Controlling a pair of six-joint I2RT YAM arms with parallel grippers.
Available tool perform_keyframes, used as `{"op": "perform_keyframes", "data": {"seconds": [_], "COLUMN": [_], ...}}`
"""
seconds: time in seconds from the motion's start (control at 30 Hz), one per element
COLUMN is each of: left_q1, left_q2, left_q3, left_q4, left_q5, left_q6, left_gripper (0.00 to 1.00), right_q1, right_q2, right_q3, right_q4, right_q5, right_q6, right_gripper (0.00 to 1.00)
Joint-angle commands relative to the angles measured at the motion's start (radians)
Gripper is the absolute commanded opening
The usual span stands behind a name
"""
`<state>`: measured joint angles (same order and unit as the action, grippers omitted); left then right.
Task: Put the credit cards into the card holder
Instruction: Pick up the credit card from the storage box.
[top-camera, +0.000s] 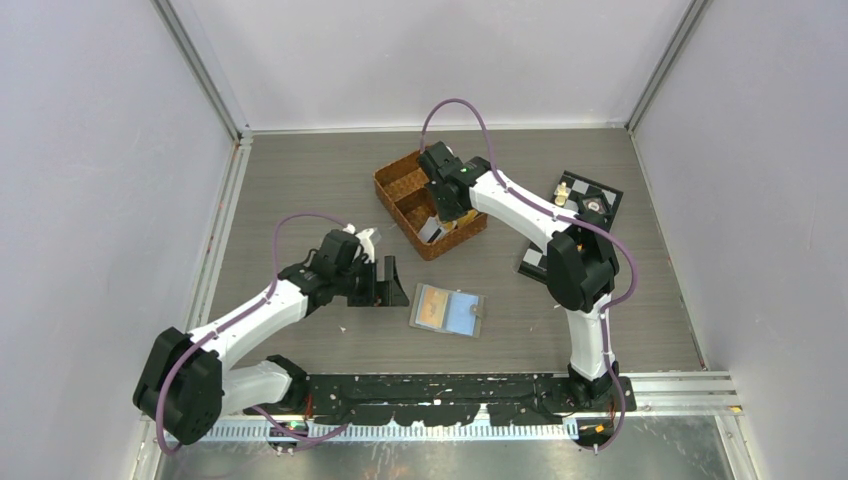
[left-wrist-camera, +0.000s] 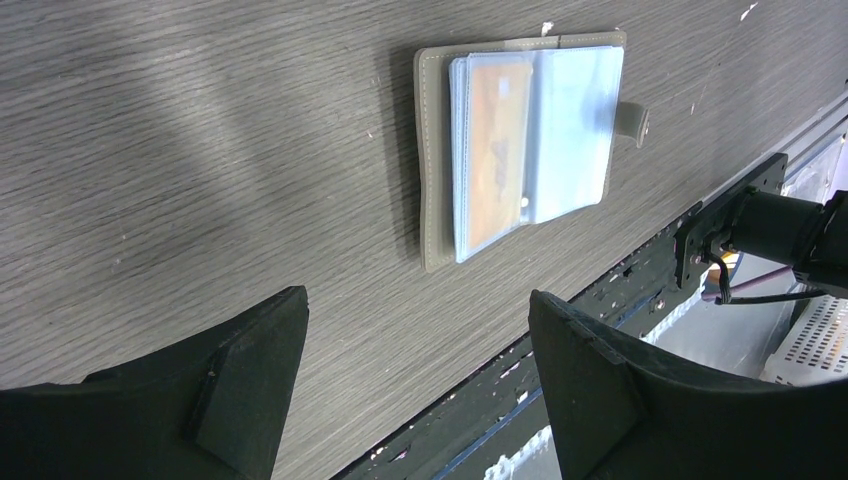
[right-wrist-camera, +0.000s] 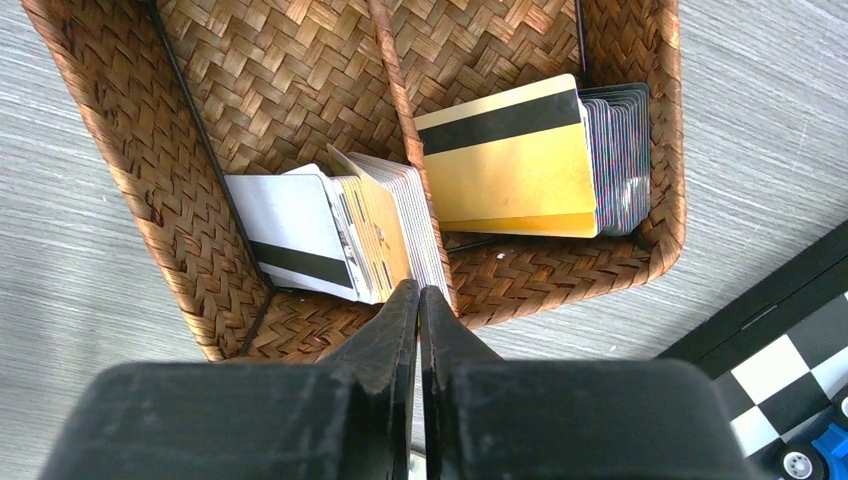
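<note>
The card holder lies open on the table, and in the left wrist view an orange credit card sits in a clear sleeve. My left gripper hangs open just left of the holder, holding nothing. More credit cards stand in the wicker basket: a white one with a dark stripe, a fanned stack and a gold one. My right gripper reaches into the basket. Its jaws are pressed together on a card's edge at the near end of the stack.
The brown basket stands at the back centre with dividers between its compartments. A black-and-white checkered board lies to its right. A black rail runs along the near table edge.
</note>
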<state>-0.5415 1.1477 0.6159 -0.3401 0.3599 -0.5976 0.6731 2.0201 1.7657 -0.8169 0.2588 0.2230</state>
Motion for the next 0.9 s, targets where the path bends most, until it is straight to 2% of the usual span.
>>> {"op": "perform_keyframes", "data": {"seconds": [0.0,0.13,0.5,0.87], "left_q1": [0.008,0.012,0.021,0.025], "left_q2": [-0.029,-0.036,-0.051,-0.060], "left_q3": [-0.008,-0.010,-0.013,-0.022], "left_q4": [0.033,0.030,0.032,0.030], "left_q5": [0.016,0.015,0.014,0.014], "left_q6": [0.002,0.002,0.000,-0.003], "left_gripper": [0.83,0.83,0.83,0.83], "right_q1": [-0.001,-0.001,0.000,-0.001], "right_q2": [0.000,0.008,-0.081,-0.092], "right_q3": [0.044,0.047,0.041,0.013], "right_q4": [0.002,0.002,0.024,0.026], "right_q5": [0.007,0.004,-0.081,-0.066], "right_q6": [-0.025,-0.030,-0.035,-0.043], "right_gripper": [0.07,0.01,0.01,0.01]}}
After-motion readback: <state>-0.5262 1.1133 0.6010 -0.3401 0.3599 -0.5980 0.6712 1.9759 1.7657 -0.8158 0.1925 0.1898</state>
